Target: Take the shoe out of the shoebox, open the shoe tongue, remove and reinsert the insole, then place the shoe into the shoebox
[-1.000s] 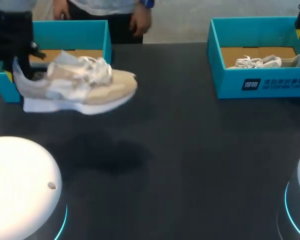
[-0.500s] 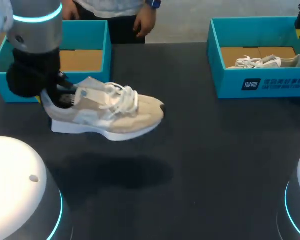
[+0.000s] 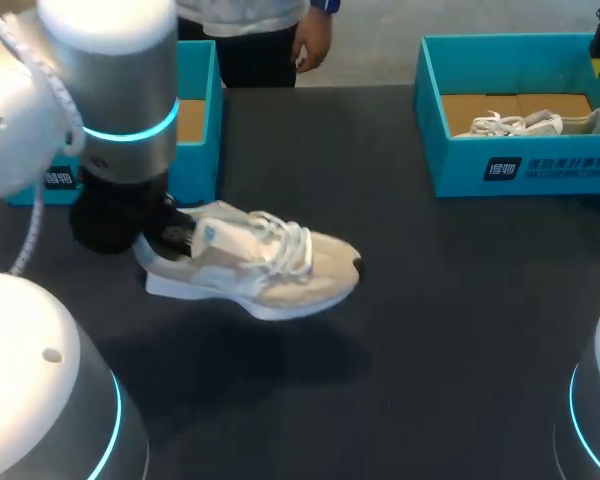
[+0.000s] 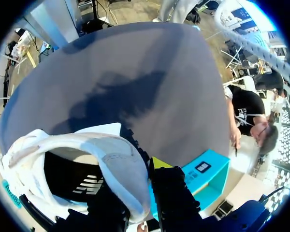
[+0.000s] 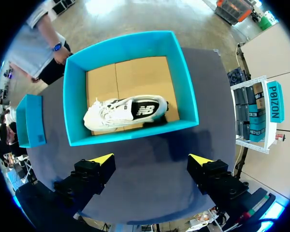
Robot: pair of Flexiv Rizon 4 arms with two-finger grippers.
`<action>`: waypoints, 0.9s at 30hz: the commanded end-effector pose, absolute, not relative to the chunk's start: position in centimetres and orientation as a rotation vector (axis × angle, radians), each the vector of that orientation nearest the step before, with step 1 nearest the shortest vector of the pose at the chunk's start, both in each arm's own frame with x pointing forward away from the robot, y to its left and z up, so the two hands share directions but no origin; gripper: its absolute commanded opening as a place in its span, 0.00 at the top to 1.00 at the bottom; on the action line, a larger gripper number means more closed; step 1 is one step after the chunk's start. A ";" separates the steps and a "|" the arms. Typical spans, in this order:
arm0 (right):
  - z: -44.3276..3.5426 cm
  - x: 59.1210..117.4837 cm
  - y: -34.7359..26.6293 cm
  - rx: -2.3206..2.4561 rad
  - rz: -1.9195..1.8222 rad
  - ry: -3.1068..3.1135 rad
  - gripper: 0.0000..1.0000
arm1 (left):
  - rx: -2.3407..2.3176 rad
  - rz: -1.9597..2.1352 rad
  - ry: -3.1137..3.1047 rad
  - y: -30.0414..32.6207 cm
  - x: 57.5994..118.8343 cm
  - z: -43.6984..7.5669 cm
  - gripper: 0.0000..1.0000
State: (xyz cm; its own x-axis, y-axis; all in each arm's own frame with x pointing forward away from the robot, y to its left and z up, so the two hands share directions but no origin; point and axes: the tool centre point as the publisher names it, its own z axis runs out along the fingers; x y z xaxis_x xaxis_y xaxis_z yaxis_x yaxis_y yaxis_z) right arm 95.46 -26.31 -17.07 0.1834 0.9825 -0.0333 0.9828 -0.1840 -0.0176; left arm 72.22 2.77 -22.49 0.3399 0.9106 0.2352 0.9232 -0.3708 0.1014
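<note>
Shoe [image 3: 255,270]: beige and white trainer with white laces. It is out of its box and held by the heel, toe pointing toward the middle of the worktop [image 3: 440,310]. It hangs well above the dark surface, with its shadow lying below.
Left tool [image 4: 135,186]: clamped on the shoe's heel collar, with one finger inside the opening and the yellow-tipped one outside against the back of the heel.
Left arm [image 3: 120,110]: comes in over the near left and stands above the heel, in front of the left shoebox.
Left shoebox [image 3: 198,135]: teal, open, at the far left of the worktop. It is behind the shoe and apart from it, partly hidden by the arm.
Right shoebox [image 5: 130,136]: teal, open, at the far right, with a brown card floor showing.
Second shoe [image 5: 125,112]: white, standing on its sole inside the right shoebox.
Right tool [image 5: 152,162]: fingers spread wide with nothing between them, hanging above the near wall of the right shoebox.
Worktop: dark and matte, carrying both boxes.
</note>
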 end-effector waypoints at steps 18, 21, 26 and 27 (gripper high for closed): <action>-17.1 95.4 -26.3 2.410 -0.058 2.000 0.00 | -2.422 -0.295 -1.654 -5.0 74.7 -30.1 1.00; -17.1 95.4 -26.3 2.410 -0.058 2.000 0.00 | -2.394 -0.289 -1.658 -5.6 74.8 -30.7 1.00; -17.1 95.4 -26.3 2.410 -0.058 2.000 0.00 | -2.358 -0.262 -1.677 -6.4 74.8 -31.6 1.00; -17.1 95.4 -26.3 2.410 -0.058 2.000 0.00 | -2.356 -0.264 -1.678 -6.5 74.7 -31.8 1.00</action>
State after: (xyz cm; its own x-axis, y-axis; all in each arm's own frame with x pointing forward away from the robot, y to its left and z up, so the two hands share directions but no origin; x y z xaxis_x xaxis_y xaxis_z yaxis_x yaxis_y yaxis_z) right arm 95.46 -26.31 -17.07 0.1833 0.9825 -0.0333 0.9828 -0.1839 -0.0176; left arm 74.37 -5.35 -31.20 0.3290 0.9076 0.2609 0.9416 -0.3363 -0.0174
